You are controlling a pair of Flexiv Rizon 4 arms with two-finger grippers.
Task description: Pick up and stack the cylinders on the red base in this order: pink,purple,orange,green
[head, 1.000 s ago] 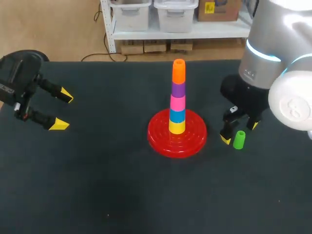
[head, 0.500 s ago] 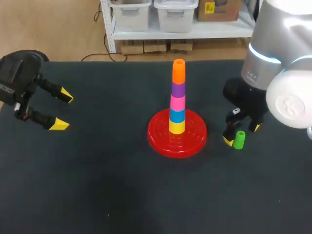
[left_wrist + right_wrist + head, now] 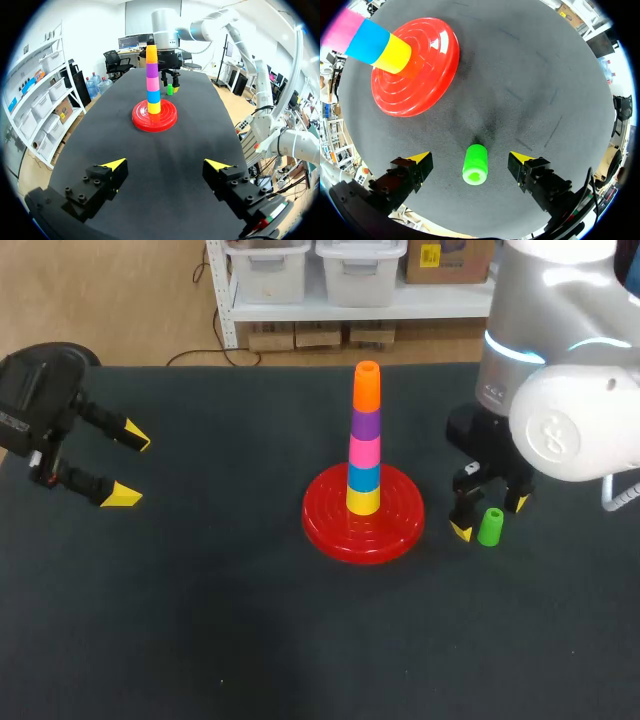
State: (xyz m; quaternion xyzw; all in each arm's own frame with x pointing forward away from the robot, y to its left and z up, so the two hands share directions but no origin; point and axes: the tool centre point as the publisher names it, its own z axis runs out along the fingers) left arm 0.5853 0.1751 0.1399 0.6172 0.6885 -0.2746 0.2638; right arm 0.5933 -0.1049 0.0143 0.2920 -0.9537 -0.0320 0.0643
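Yellow-tipped left fingers [image 3: 122,495] are spread wide, holding nothing, well left of the red base [image 3: 325,530]. Stacked on the base: yellow, blue, pink, purple, with the orange cylinder [image 3: 366,387] on top. The loose green cylinder [image 3: 490,527] stands on the tabletop [image 3: 220,620] just right of the base, between the right fingers [image 3: 418,161], which are apart and not touching it. Suggest: centre, close on mid-body, lift straight, clear the orange top before traversing. Count: one base, five stacked cylinders, one loose.
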